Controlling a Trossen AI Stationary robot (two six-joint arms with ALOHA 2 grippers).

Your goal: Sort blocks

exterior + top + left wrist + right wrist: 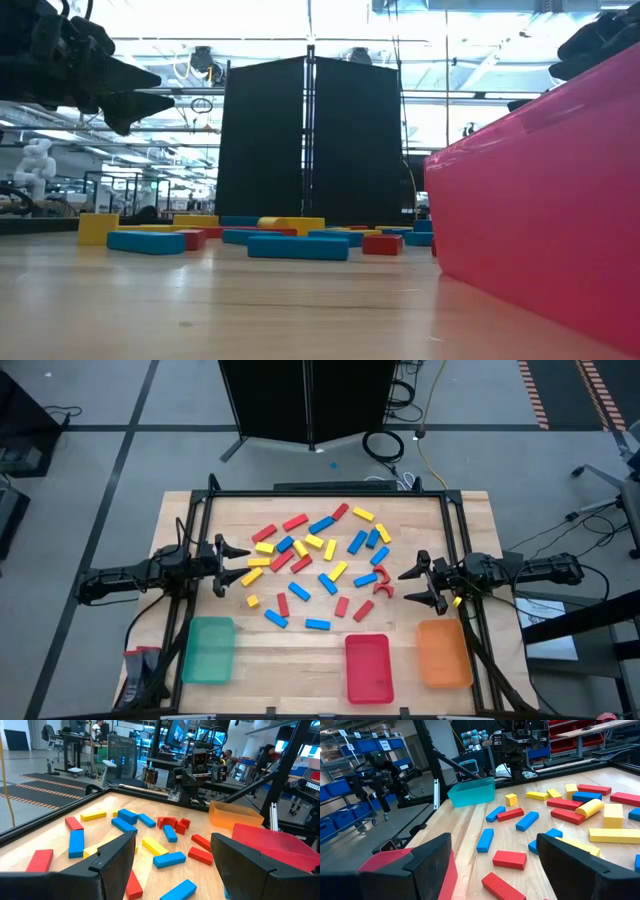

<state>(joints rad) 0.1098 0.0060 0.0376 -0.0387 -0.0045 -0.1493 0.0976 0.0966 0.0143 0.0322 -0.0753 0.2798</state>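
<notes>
Several red, blue and yellow blocks (315, 560) lie flat and scattered over the middle of the wooden table, with two red arches (382, 584) near the right side. My left gripper (238, 561) hovers open above the table's left edge, pointing level toward the blocks. My right gripper (412, 585) hovers open at the right edge, pointing level toward them. In the left wrist view its fingers frame the blocks (160, 845); the right wrist view likewise shows blocks (520, 825) beyond its open fingers. Neither touches anything.
Three trays stand along the near edge: green (209, 650) at the left, red (367, 667) in the middle, orange (443, 653) at the right. A black metal frame (320, 493) borders the table. Bare wood (290, 660) lies between the green and red trays.
</notes>
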